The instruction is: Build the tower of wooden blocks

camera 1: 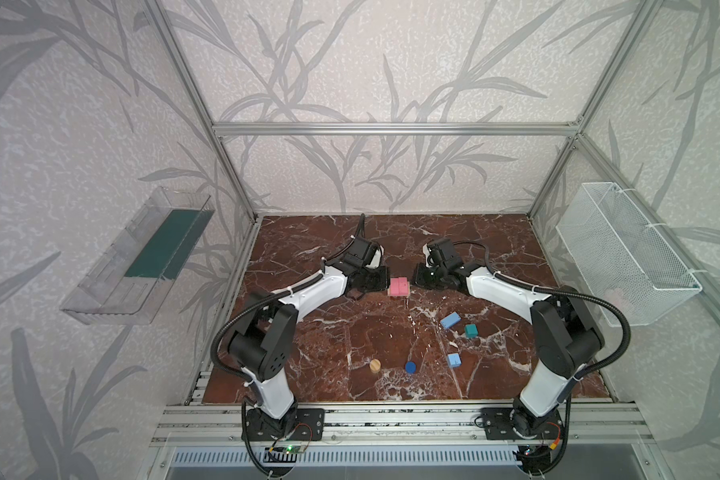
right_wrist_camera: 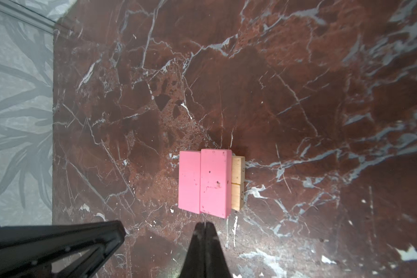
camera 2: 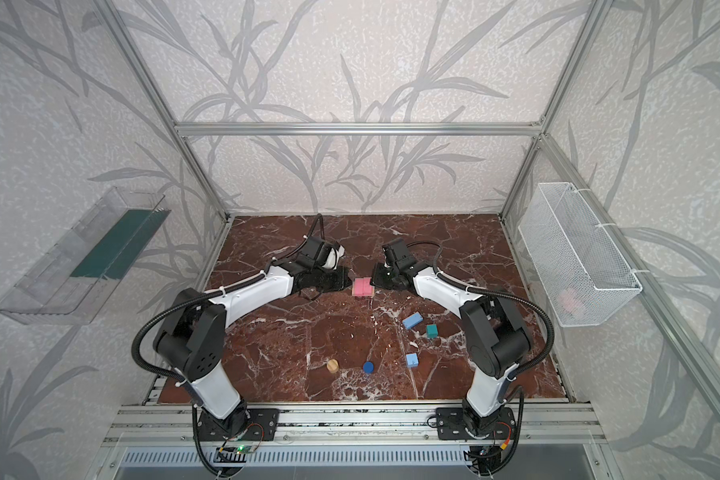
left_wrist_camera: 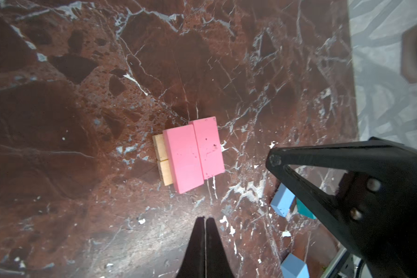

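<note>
Smooth pink bars point(left_wrist_camera: 183, 158) lie on plain tan bars point(left_wrist_camera: 161, 149) on the marbled desk point(left_wrist_camera: 82, 120). The left gripper point(left_wrist_camera: 205, 219) and right gripper point(right_wrist_camera: 205, 225) jaws pinch together, empty.

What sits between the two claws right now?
The started tower: two pink bars atop two tan bars, flanked by the shut left claw and shut right claw. Both top views show it.

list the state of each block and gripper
pink bars, stacked across tan bars
tan bars, bottom layer
light blue blocks, loose, unstacked
teal cube, loose
tan cylinder, upright, loose
dark blue cylinder, upright, loose
left gripper, shut, empty
right gripper, shut, empty
</note>
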You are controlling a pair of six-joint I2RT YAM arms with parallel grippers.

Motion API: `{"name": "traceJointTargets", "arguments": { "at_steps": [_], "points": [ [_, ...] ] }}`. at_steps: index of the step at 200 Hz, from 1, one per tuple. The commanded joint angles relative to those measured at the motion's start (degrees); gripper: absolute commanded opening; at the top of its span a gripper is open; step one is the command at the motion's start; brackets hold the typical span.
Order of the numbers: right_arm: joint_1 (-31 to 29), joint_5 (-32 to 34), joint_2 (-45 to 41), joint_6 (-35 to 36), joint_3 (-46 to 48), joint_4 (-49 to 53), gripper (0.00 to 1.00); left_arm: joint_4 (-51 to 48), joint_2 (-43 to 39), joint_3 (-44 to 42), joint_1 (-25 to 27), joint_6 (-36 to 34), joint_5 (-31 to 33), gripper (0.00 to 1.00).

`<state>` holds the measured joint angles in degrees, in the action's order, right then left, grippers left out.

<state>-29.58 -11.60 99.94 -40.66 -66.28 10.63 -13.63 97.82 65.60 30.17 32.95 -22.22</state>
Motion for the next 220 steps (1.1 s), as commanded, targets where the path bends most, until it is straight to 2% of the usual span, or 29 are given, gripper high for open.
{"name": "traceJointTargets", "arguments": {
  "at_steps": [1, 23, 88, 181, 220],
  "points": [
    [-0.25, 1.64, -4.35, 0.28, 1.95, -0.46, 0.00, 9.39, -3.81, -7.27, 1.39, 8.06, -2.62, 0.00],
    [-0.27, 2.26, -6.60, 0.32, 3.73, -1.35, 0.00, 16.07, -5.66, -12.52, 2.94, 13.51, -1.78, 0.00],
    [0.13, 4.74, -12.30, 0.28, 8.59, -3.15, 0.00, 26.45, -2.90, -17.27, 5.59, 23.86, 2.27, 0.00],
    [1.24, 5.66, -15.22, 0.06, 11.44, -4.57, 0.00, 22.96, -0.55, -17.59, 7.35, 24.52, 11.82, 0.00],
    [1.46, 5.35, -14.96, -0.12, 11.72, -5.01, 0.00, 22.57, 1.26, -17.20, 7.53, 24.55, 13.18, 0.00]
  ]
}}
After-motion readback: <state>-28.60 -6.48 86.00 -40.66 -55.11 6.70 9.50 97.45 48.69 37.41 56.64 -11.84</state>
